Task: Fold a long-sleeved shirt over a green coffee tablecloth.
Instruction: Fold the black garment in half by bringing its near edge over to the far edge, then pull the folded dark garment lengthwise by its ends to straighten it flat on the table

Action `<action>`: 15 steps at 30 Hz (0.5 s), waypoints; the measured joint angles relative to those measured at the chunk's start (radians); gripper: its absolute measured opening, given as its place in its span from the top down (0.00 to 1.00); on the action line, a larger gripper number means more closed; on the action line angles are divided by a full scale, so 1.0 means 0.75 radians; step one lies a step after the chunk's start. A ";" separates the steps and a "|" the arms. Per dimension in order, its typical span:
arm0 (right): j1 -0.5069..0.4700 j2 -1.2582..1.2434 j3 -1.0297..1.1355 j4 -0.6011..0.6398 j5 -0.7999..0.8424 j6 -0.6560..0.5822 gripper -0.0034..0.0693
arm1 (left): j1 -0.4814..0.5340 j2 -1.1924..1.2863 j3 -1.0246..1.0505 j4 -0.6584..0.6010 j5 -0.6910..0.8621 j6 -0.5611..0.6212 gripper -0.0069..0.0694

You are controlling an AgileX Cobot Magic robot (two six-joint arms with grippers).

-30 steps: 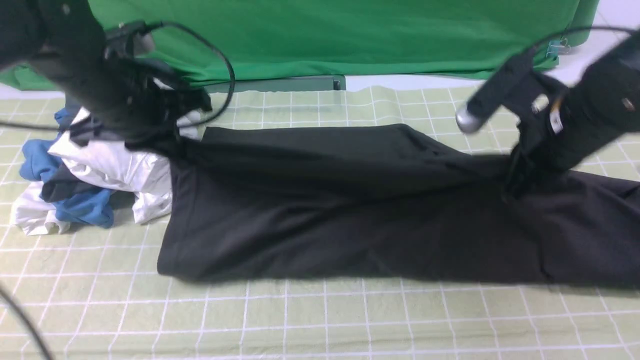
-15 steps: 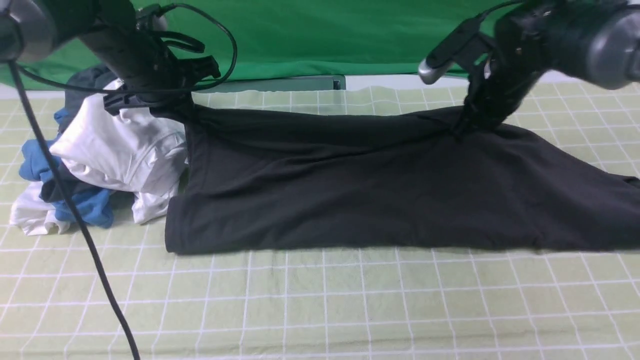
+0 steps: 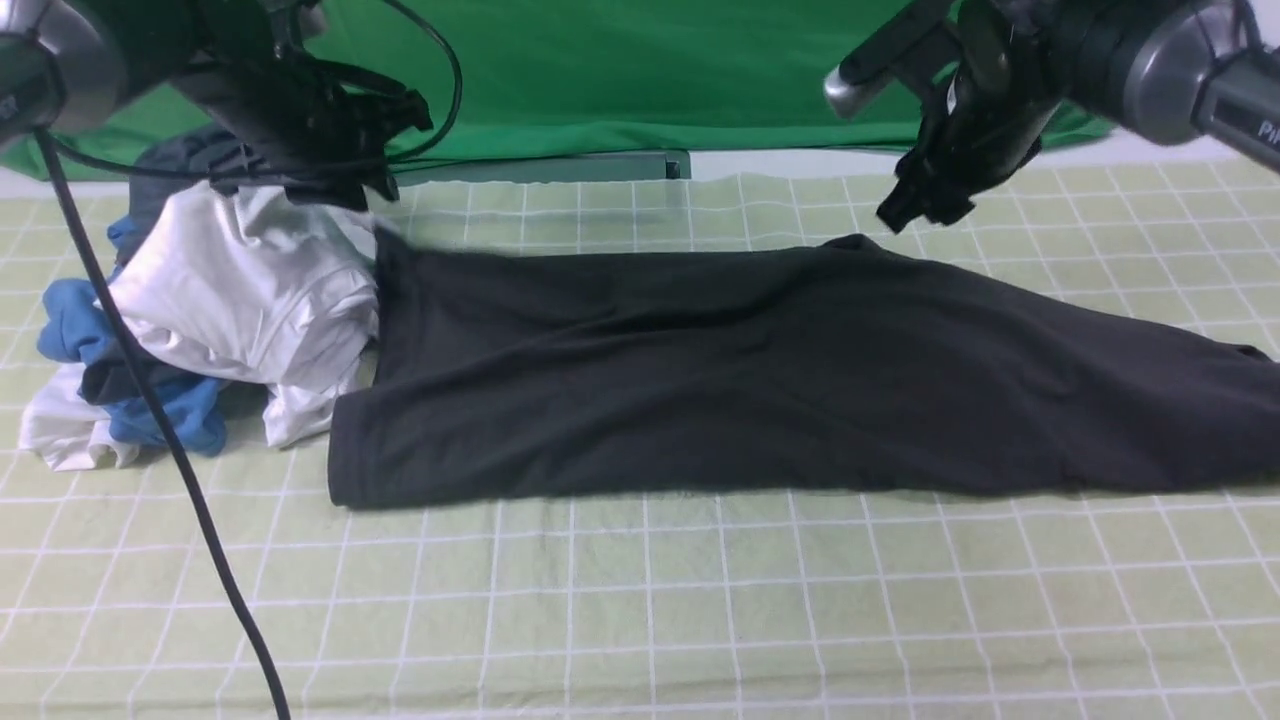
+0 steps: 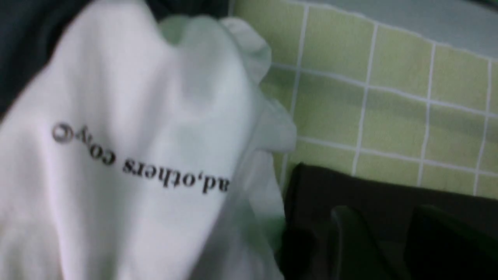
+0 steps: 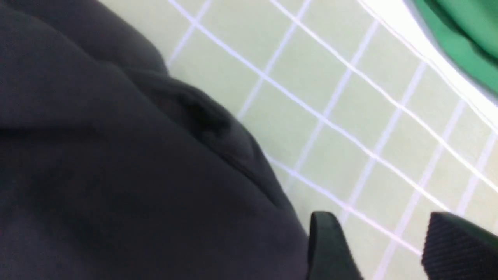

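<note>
The long-sleeved shirt point(image 3: 760, 370) lies as a long black band across the green coffee tablecloth point(image 3: 640, 600). My left gripper point(image 3: 375, 190) hovers just above the shirt's far left corner. Its fingers stand apart in the left wrist view, with the black shirt point(image 4: 369, 194) beneath them and nothing between them point(image 4: 389, 221). My right gripper point(image 3: 910, 212) hangs above the shirt's far edge, right of centre. It is open point(image 5: 379, 229), with bare tablecloth point(image 5: 330, 77) showing between the fingers and the shirt point(image 5: 97, 175) beside them.
A heap of white, blue and dark grey garments point(image 3: 230, 290) sits against the shirt's left end; its white top piece point(image 4: 136, 155) has printed text. A bright green sheet point(image 3: 640, 70) hangs behind. A black cable point(image 3: 180, 470) dangles from the left arm.
Both grippers carried the shirt's edge toward the back, then opened and let it go. They have lifted clear, and the shirt's far left corner is still falling.
</note>
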 joint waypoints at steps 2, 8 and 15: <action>0.000 -0.011 -0.051 -0.003 0.100 0.000 0.54 | 0.001 0.000 -0.041 0.012 0.002 0.000 0.53; -0.011 -0.137 -0.105 0.008 0.349 -0.044 0.90 | -0.001 -0.001 -0.196 -0.050 0.260 0.117 0.55; -0.199 -0.244 -0.031 0.313 0.428 -0.117 0.96 | -0.076 -0.002 -0.191 -0.084 0.513 0.363 0.89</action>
